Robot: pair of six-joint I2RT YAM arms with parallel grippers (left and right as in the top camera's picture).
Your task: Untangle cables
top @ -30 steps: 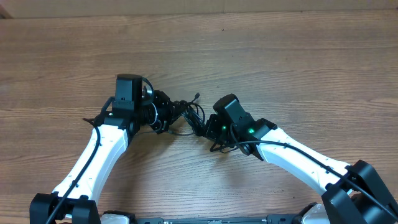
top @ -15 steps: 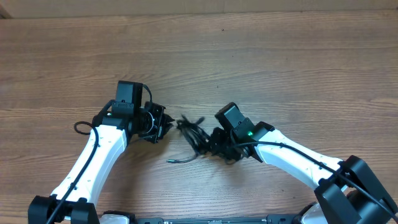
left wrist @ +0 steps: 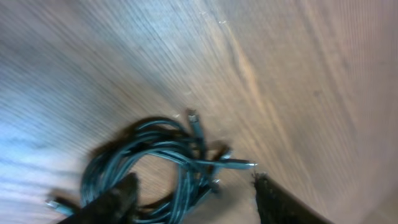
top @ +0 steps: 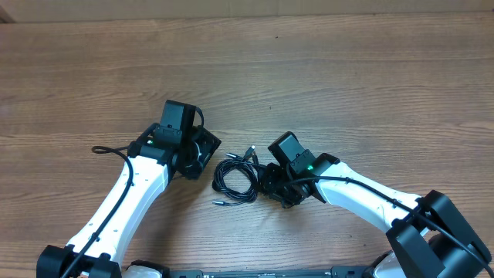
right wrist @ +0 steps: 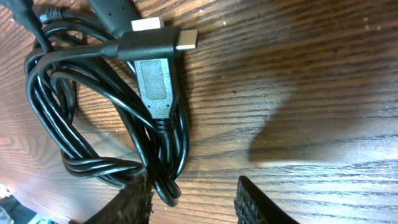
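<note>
One tangled coil of thin black cables (top: pixel 235 177) lies flat on the wooden table (top: pixel 347 77) between two grippers; the cords in it cannot be counted apart. The left gripper (top: pixel 207 151) stands spread and empty just beside the coil. The right gripper (top: pixel 268 182) is likewise parted, holding nothing, at the coil's other edge.

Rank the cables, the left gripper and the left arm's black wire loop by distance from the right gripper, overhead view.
From the right gripper:
1. cables, coiled on the table right beside it, on its left.
2. left gripper, just past the coil, farther left.
3. wire loop, farthest left, well beyond that gripper.
</note>
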